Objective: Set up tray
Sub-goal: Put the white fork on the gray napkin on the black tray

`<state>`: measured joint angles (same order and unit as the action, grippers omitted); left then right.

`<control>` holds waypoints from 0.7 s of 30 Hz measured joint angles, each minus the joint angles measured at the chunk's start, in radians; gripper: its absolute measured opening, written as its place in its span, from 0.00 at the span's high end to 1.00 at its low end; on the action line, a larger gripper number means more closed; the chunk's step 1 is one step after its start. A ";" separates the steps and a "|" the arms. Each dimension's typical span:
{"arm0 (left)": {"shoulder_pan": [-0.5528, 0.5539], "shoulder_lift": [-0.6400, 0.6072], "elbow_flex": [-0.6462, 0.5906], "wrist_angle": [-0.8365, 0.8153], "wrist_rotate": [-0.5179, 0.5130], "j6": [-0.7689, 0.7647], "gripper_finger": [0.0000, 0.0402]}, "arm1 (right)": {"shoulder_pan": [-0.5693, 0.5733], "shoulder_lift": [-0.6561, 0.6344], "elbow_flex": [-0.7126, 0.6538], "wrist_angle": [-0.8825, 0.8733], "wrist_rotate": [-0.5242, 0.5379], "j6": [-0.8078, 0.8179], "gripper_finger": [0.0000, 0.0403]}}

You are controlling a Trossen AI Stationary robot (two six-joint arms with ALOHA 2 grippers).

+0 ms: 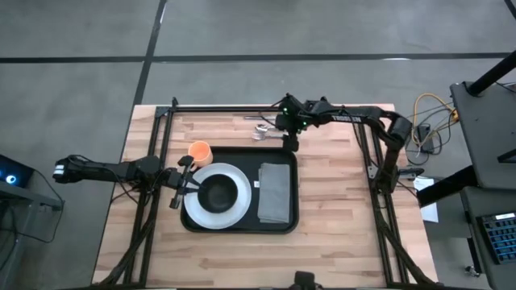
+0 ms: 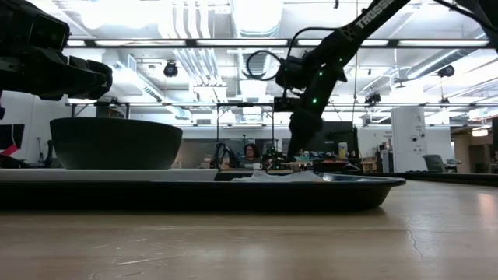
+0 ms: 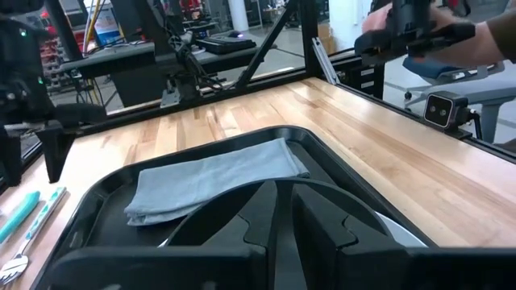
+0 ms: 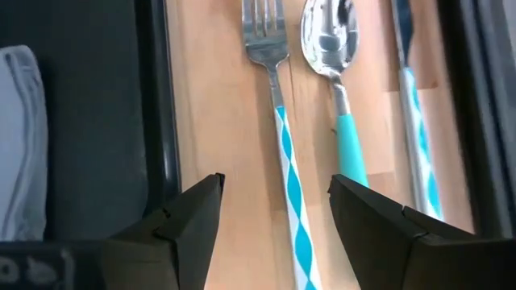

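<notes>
The black tray (image 1: 282,228) lies mid-table. On it a white plate (image 1: 234,213) carries a dark bowl (image 1: 216,193) (image 2: 117,144), and a folded grey napkin (image 1: 275,192) (image 3: 214,181) lies to its right. A fork with a blue-striped handle (image 4: 282,153), a teal-handled spoon (image 4: 345,129) and a third piece (image 4: 415,121) lie on the wood beyond the tray's far rim. My right gripper (image 1: 290,143) (image 4: 274,189) is open over them, with the fork's handle between its fingers. My left gripper (image 1: 196,184) (image 2: 105,78) (image 3: 278,189) is shut and hovers above the bowl's left rim.
An orange cup (image 1: 199,151) stands on the table by the tray's far left corner. Black frame rails (image 1: 242,108) run along the table's far and side edges. Bare wood lies near of the tray and to its right. A person's arm (image 3: 484,36) shows at the table's near side.
</notes>
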<state>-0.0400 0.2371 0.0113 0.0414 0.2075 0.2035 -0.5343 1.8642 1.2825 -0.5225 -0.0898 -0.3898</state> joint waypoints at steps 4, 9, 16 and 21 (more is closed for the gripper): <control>0.000 0.000 0.000 0.000 0.000 0.000 0.94 | -0.007 0.062 0.035 -0.033 -0.001 -0.014 0.46; 0.000 0.003 0.000 0.000 0.000 0.000 0.94 | -0.013 0.149 0.126 -0.122 0.003 -0.014 0.46; 0.000 0.006 0.000 0.000 0.000 0.000 0.94 | -0.018 0.275 0.268 -0.214 0.003 -0.001 0.46; 0.000 0.006 0.000 0.000 0.000 0.000 0.94 | -0.020 0.338 0.343 -0.286 0.010 0.009 0.49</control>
<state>-0.0399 0.2428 0.0113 0.0412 0.2073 0.2035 -0.5541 2.2026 1.6257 -0.8088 -0.0797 -0.3806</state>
